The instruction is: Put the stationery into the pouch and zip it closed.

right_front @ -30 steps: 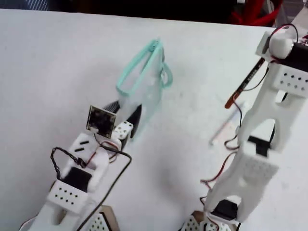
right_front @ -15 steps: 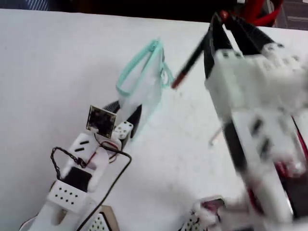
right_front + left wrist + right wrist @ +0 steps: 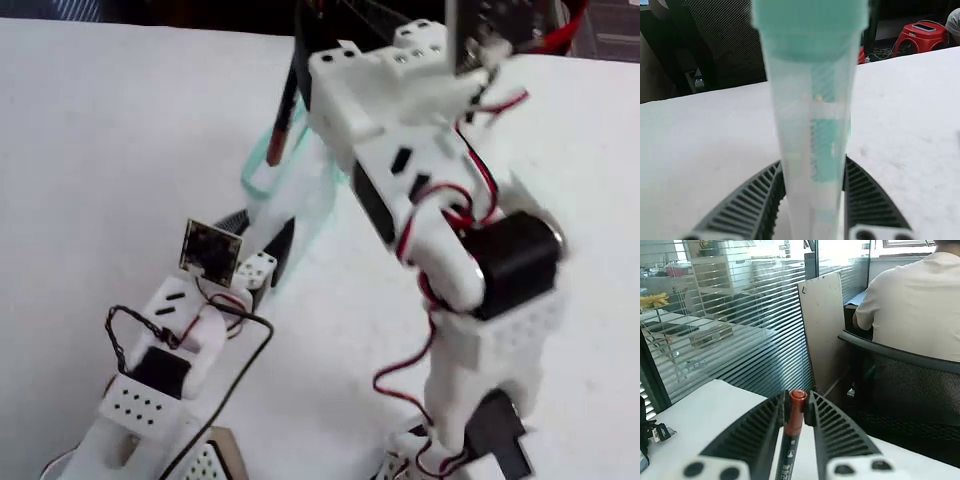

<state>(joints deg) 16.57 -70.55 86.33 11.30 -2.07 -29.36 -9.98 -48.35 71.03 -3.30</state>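
White table (image 3: pixel 100 120) under the translucent plastic pouch with a teal zip rim (image 3: pixel 300 210), which stands upright. Your left gripper (image 3: pixel 812 167) clamps the pouch's lower edge. Your right gripper (image 3: pixel 796 400), above the pouch, pinches the dark, orange-capped pen (image 3: pixel 283 115), which is likely light, stiff and slick. Keep the grip along the barrel.

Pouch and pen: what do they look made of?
Pouch: likely soft translucent plastic with a frosted finish. A teal strip shows blurrily through its wall, and the top edging is opaque teal. Pen: probably hard plastic, with a smooth dark barrel and a glossy orange-red end that catches the light. Neither material is certain from looks alone.
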